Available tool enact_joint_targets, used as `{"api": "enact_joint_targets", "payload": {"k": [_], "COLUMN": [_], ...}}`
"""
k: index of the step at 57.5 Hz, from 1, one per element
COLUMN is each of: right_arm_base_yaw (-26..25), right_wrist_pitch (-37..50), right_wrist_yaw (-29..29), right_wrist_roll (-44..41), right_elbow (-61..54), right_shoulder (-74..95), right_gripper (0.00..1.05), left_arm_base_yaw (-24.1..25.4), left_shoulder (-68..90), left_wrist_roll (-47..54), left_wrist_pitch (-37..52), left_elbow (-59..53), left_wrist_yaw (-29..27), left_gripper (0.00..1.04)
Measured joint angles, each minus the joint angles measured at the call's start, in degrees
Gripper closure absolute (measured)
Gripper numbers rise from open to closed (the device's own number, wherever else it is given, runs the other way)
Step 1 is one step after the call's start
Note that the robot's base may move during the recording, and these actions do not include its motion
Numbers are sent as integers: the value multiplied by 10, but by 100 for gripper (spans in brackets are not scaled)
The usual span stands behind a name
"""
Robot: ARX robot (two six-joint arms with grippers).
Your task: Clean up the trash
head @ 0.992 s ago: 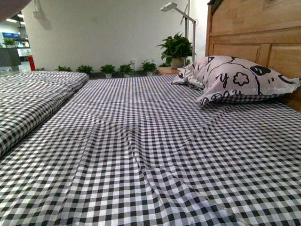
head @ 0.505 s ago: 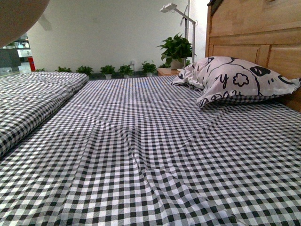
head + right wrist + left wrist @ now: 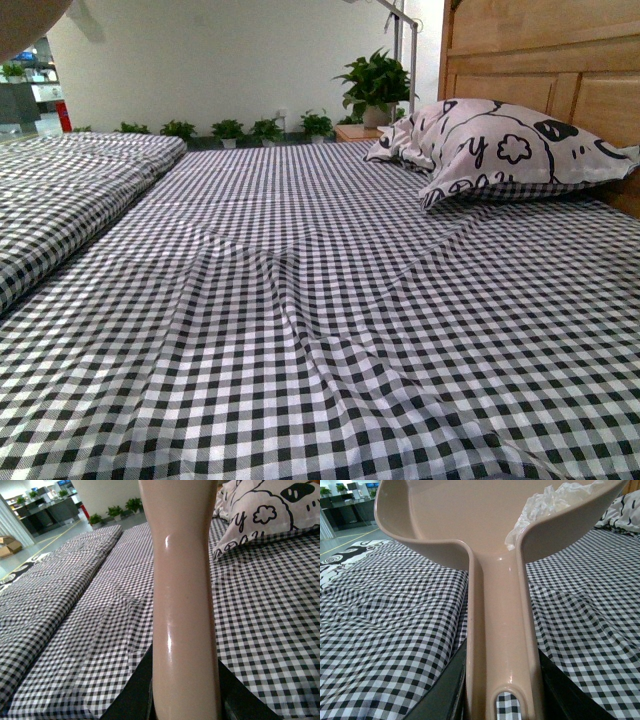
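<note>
In the left wrist view my left gripper (image 3: 501,690) is shut on the handle of the beige-pink dustpan (image 3: 470,510), held above the checked bed. The trash (image 3: 547,502), a crumpled white wad, lies inside the pan against its side wall. A corner of the dustpan shows at the top left of the front view (image 3: 25,25). In the right wrist view my right gripper (image 3: 185,695) is shut on the beige-pink brush handle (image 3: 182,580), which stands upright in front of the camera. The brush head is out of view.
The bed (image 3: 320,330) has a black-and-white checked sheet with creases in the middle. A patterned pillow (image 3: 500,150) lies against the wooden headboard (image 3: 550,70) at the right. A folded checked quilt (image 3: 60,190) lies at the left. Potted plants (image 3: 375,85) stand behind.
The dustpan corner at the top left of the front view grew, then shrank back. The front view has shifted slightly, with the scene sitting higher in the frame now.
</note>
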Motion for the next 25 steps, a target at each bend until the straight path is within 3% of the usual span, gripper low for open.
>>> {"api": "enact_joint_targets", "payload": {"k": [25], "right_arm_base_yaw": [0], "right_wrist_pitch": [0], "right_wrist_yaw": [0], "right_wrist_roll": [0], "right_elbow": [0], "right_shoulder": [0], "right_gripper": [86], "left_arm_base_yaw": [0], "left_shoulder": [0], "left_wrist_roll": [0], "left_wrist_pitch": [0], "left_elbow": [0], "left_wrist_yaw": [0], "left_gripper": [78]}}
